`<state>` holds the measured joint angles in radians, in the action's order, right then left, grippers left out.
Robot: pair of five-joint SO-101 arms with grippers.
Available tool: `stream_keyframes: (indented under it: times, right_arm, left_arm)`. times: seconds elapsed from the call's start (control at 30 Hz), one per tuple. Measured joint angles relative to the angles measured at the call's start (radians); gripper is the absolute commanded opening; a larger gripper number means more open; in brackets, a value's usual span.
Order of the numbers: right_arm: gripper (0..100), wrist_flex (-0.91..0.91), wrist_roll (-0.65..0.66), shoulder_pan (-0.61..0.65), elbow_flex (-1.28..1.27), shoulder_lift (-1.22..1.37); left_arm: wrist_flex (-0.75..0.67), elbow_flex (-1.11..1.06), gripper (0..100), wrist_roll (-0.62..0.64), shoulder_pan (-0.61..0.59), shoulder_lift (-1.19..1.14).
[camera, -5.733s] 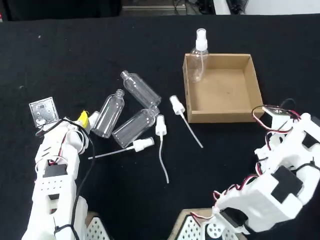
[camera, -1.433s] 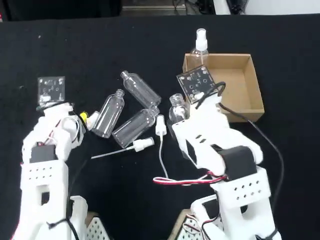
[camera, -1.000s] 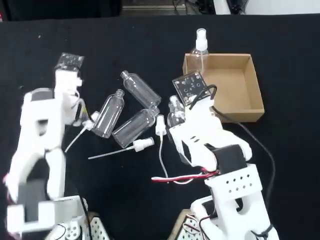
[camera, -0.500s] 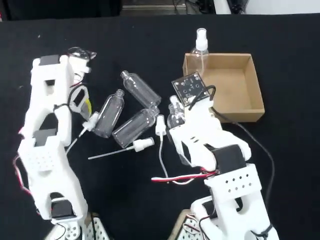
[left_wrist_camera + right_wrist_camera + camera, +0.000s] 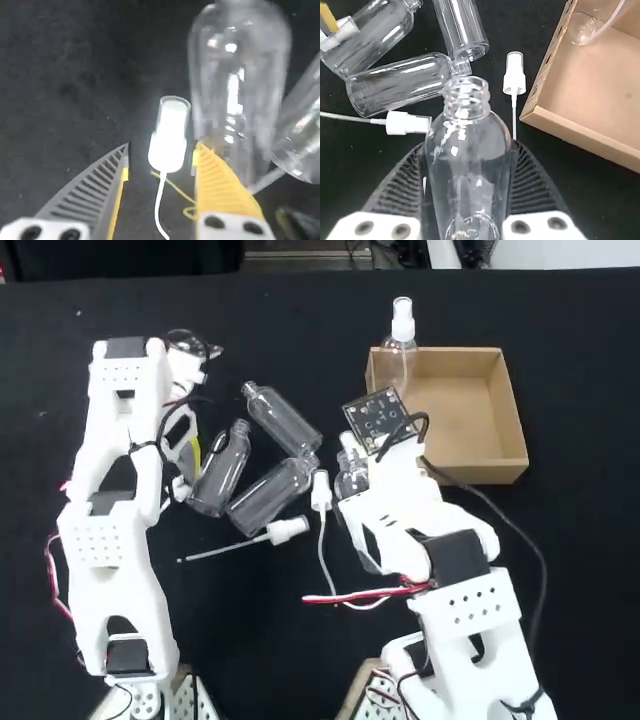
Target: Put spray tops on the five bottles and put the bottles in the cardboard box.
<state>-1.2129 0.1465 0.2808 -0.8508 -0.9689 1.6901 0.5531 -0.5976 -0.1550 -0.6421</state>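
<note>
A black tablecloth (image 5: 560, 570) is covering the whole work surface, and a few pale specks of lint (image 5: 78, 312) are lying on it. Beyond its far edge a narrow strip of the room is showing. A dark bulky shape (image 5: 120, 255) is standing at one end, some black cables (image 5: 400, 252) are lying in the middle, and a white surface (image 5: 560, 252) is showing at the other end.

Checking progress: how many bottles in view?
5. One capped bottle in the box; three uncapped bottles lying outside it; one held bottle in the right gripper.
</note>
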Motion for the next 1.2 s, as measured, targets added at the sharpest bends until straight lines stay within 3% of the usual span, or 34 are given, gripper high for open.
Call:
stream_keyframes:
  times: [0.2, 0.43, 0.6, 0.67, 0.8, 0.9, 1.2]
  right_arm:
    - [1.1, 0.000, 0.000, 0.000, -0.002, 0.000]
    - [1.1, 0.000, 0.000, 0.000, -0.002, 0.000]
    - [1.1, 0.000, 0.000, 0.000, -0.002, 0.000]
    - [1.1, 0.000, 0.000, 0.000, -0.002, 0.000]
    - [1.1, 0.000, 0.000, 0.000, -0.002, 0.000]
    - [1.1, 0.000, 0.000, 0.000, -0.002, 0.000]
    - [1.1, 0.000, 0.000, 0.000, -0.002, 0.000]
  left_arm:
    - [-0.023, 0.000, 20, -0.005, 0.000, -0.049]
    - [0.011, -0.035, 20, -0.135, 0.000, -0.064]
    - [0.011, -0.052, 20, -0.160, 0.000, -0.069]
    - [0.011, -0.052, 17, -0.161, -0.006, -0.091]
    - [0.011, -0.054, 2, -0.163, -0.020, -0.112]
    - [0.012, -0.054, 6, -0.163, -0.021, -0.115]
    - [0.011, -0.054, 3, -0.164, -0.063, -0.115]
